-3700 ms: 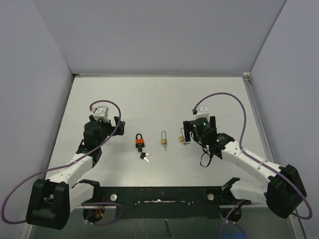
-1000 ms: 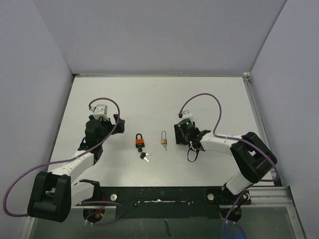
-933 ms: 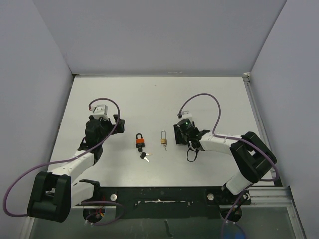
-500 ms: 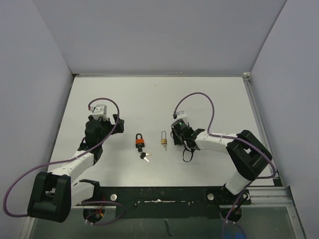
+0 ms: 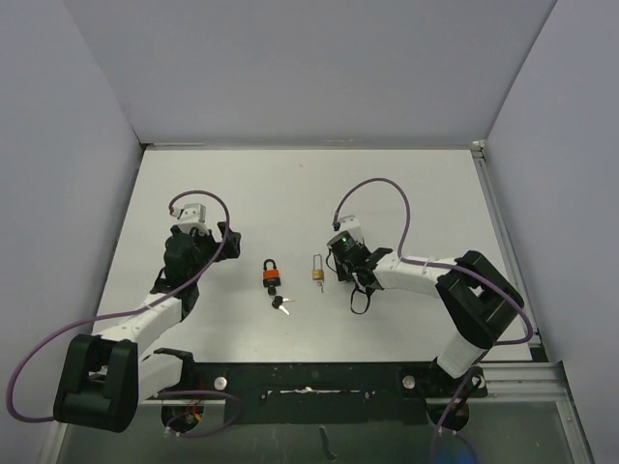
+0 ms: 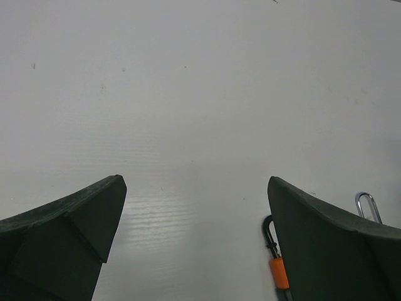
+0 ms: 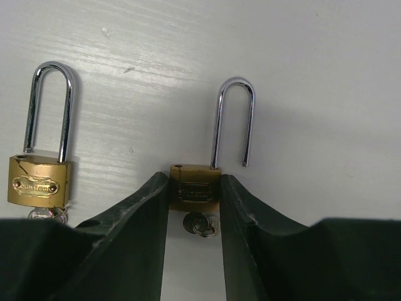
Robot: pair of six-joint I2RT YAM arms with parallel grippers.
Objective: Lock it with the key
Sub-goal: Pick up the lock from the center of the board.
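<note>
In the right wrist view a small brass padlock lies flat with its silver shackle swung open. A key sticks out of its underside. My right gripper is shut on its body, with a finger pressed against each side. From above, the right gripper hides this padlock. A second brass padlock, with its shackle also unlocked, lies just to the left. My left gripper stands open over bare table, holding nothing.
An orange and black padlock lies left of the brass ones, with loose keys just below it. Its orange body peeks past my left gripper's right finger. Grey walls border the white table.
My right gripper has shifted left toward the padlocks, and its jaws have narrowed onto the brass padlock on the right. The left arm has stayed still.
</note>
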